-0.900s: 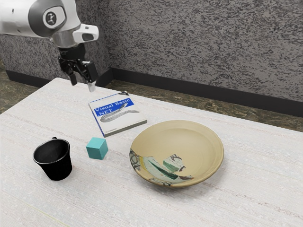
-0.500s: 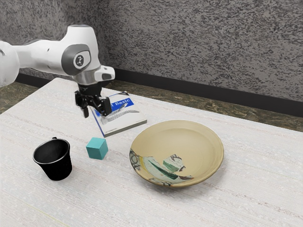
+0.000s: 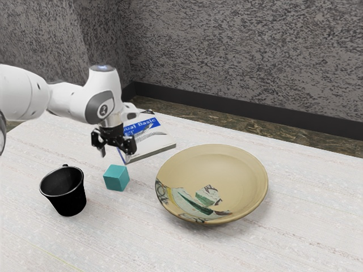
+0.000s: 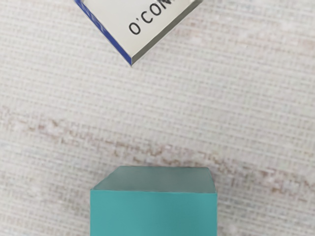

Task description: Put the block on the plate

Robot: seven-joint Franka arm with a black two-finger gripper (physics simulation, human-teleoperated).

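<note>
1. End effector (image 3: 115, 157): it is hanging above the block (image 3: 116, 178), its two fingers standing spread with nothing gripped between them. The approach appears to be the step in hand. Should the descent be running off-centre, a fingertip could be landing on the block's top and tipping or shoving it.
2. Block: it is resting flat on the worktop (image 3: 130, 243), between the mug and the plate and touching neither. If the fingers are closing out of line with its faces, it could be twisting or slipping from an edge hold.
3. Book (image 3: 159, 137): it is lying just beside the block, a corner pointing towards it. A low, wide swing of the hand could be catching that edge.
4. Mug (image 3: 69, 198): it is standing upright near the block. A block pushed sideways could be knocking against it.
5. Plate (image 3: 229, 164): it is lying well apart from the mug, with no block on it. Its raised rim is calling for a lifted carry; too low a pass could be striking it, and a release near the slope could be sending the block sliding.
</note>
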